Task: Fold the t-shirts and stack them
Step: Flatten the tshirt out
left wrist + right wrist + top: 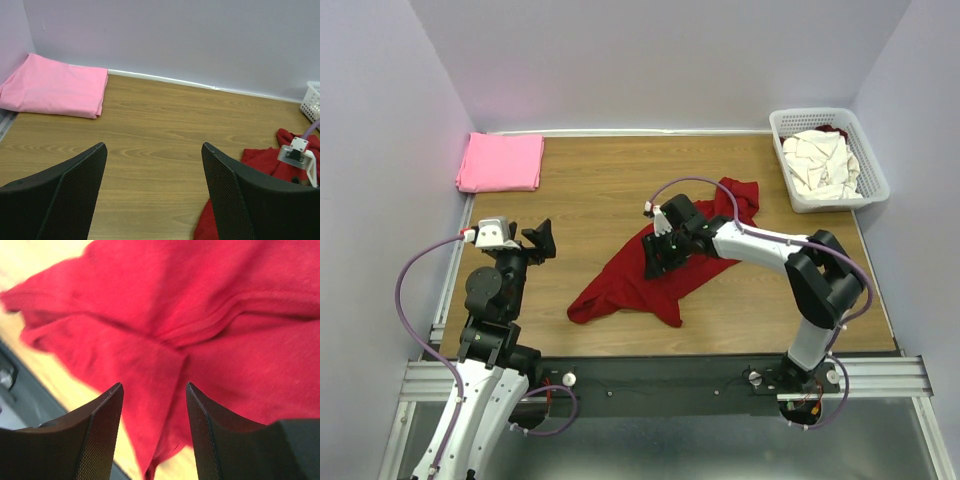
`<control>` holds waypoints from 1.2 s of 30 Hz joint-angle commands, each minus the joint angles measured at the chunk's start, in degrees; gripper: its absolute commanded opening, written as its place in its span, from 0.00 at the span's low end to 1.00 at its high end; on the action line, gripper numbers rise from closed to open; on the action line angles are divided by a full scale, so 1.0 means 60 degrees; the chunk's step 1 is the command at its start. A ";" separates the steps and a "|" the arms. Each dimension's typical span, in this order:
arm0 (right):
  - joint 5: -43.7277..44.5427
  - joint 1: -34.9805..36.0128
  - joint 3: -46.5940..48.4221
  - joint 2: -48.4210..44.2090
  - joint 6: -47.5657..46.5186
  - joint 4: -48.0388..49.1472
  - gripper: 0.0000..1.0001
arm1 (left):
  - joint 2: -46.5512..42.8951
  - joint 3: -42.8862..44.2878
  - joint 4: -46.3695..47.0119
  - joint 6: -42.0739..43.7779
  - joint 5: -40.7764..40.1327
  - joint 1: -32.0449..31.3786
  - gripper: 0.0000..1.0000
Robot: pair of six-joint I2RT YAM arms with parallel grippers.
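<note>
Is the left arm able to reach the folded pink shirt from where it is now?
Probably yes. The left end effector is open and faces the pink shirt, with only bare table between them.

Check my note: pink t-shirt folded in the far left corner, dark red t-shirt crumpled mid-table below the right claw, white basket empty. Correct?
The basket is not empty: the top external view shows cream-white t-shirts piled in it. The rest holds: pink t-shirt folded far left, dark red t-shirt crumpled below the right claw.
</note>
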 commanded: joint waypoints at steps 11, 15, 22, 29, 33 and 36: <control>-0.0838 -0.0444 0.0088 0.1182 0.0026 0.1745 0.56 | -0.0101 0.0211 0.0182 0.0113 0.0289 -0.0032 0.84; -0.1644 -0.0444 0.0016 0.1080 -0.0062 0.1760 0.48 | -0.0042 0.0197 0.0197 0.0128 0.0333 -0.0032 0.84; -0.2494 -0.0444 -0.0511 0.0450 -0.0150 0.1760 0.16 | 0.0016 0.0182 0.0241 0.0142 0.0450 -0.0032 0.84; -0.3621 -0.0400 -0.1082 -0.0618 0.0216 0.1672 0.01 | 0.0221 0.0197 0.0270 0.0157 0.0670 -0.0032 0.84; -0.4690 -0.0065 -0.1390 -0.1351 0.0334 0.1234 0.01 | 0.0557 0.0167 0.0387 0.0143 0.1064 -0.0032 0.84; -0.4897 0.0491 -0.1581 -0.1878 0.0159 0.0561 0.01 | 0.0952 0.0240 0.0402 0.0041 0.1459 -0.0032 0.84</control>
